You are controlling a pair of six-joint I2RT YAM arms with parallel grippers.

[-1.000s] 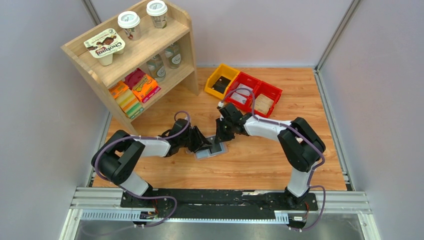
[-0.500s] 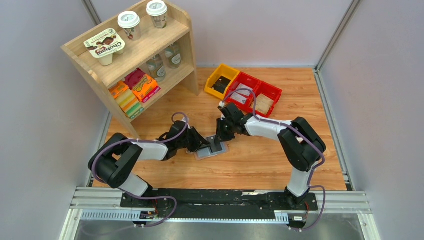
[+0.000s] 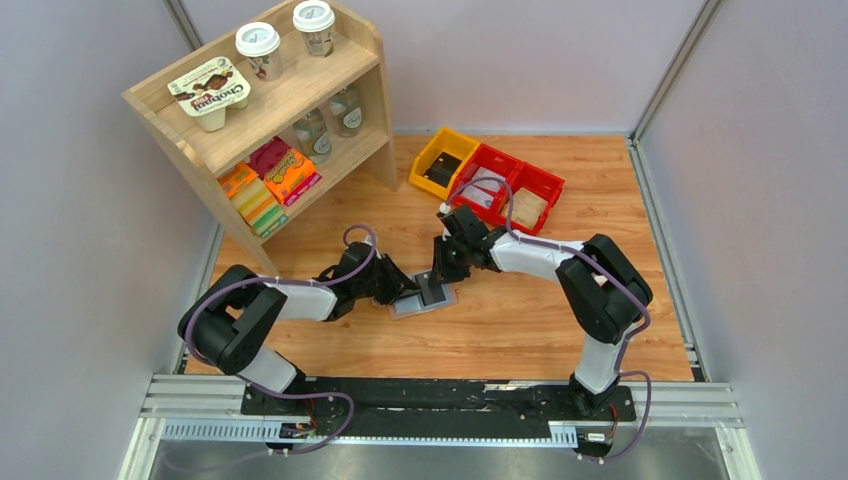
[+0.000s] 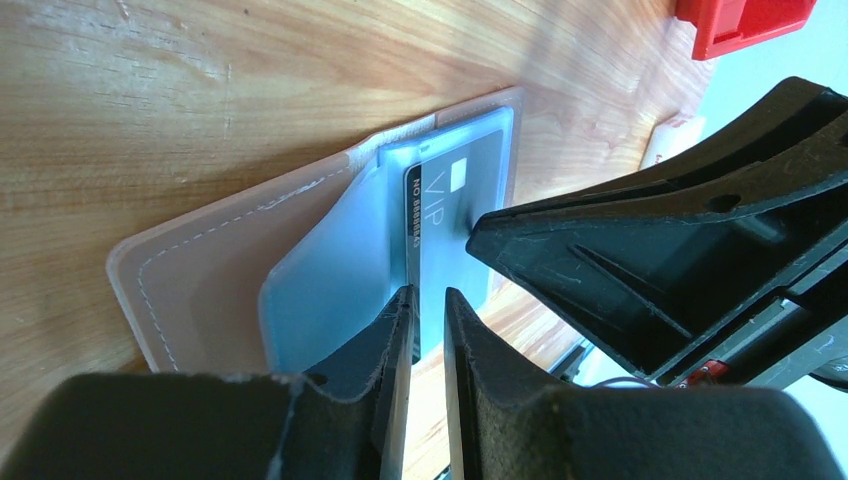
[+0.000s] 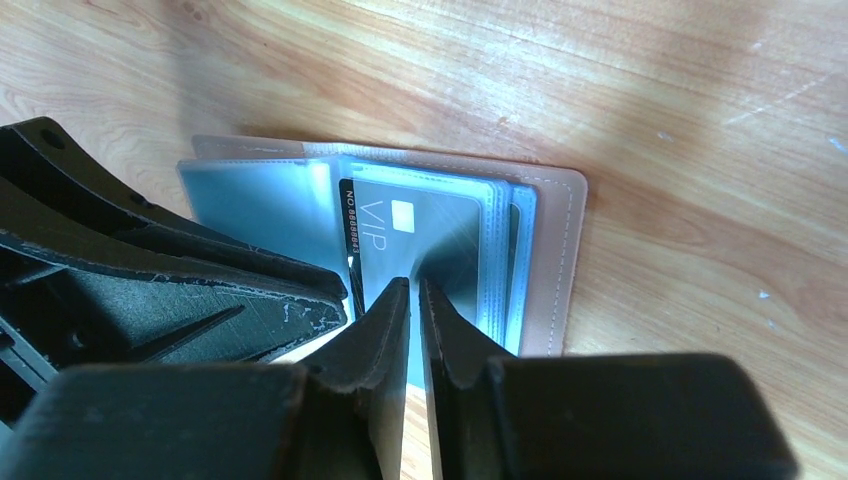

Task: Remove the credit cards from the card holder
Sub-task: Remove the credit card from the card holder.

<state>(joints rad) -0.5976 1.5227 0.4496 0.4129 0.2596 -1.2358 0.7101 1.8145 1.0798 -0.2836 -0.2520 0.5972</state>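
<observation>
The card holder (image 3: 425, 299) lies open on the wooden table, a beige cover (image 4: 200, 280) with blue-grey translucent sleeves inside. Of the credit cards, one black card printed VIP (image 4: 455, 200) shows, sitting in a sleeve (image 5: 420, 235). My left gripper (image 4: 427, 295) comes in from the left (image 3: 403, 290). Its jaws stand a narrow gap apart at the sleeve's near edge, beside the card's edge, with table visible between them. A blue sleeve page curls up by its left finger. My right gripper (image 5: 414, 285) is shut, its tips down on the sleeve over the black card (image 3: 437, 284).
A yellow bin (image 3: 444, 160) and two red bins (image 3: 508, 188) stand behind the holder. A wooden shelf (image 3: 270, 110) with cups and packets stands at the back left. The two grippers' fingers are close together over the holder.
My left gripper has narrowed its jaws and settled at the holder's edge. The holder has shifted slightly. The right gripper has barely moved.
</observation>
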